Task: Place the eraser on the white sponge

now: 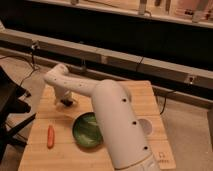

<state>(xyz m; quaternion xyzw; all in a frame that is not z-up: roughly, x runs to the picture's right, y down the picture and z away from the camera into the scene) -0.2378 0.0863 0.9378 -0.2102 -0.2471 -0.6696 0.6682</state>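
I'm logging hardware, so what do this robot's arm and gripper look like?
The arm is a white shell of thick rounded segments, with small dark dots along the big near one. Its small dark gripper sits at the tip, over the far left part of the light wooden table.

Just 1 view covers the whole scene. The camera sits high and close to the root of the white arm (117,130), looking forward and steeply down over the wooden table (142,100). The arm enters at the bottom centre of the frame, large and near the lens, and stretches away to the left centre, where the gripper (66,101) hangs just above the table's far left part. The table takes the lower half of the frame, with the green bowl (88,131) at lower centre and the carrot (50,136) at lower left. Beyond the table's far edge, the upper half shows grey ledges (125,60) slanting from upper left to right across a dark wall.
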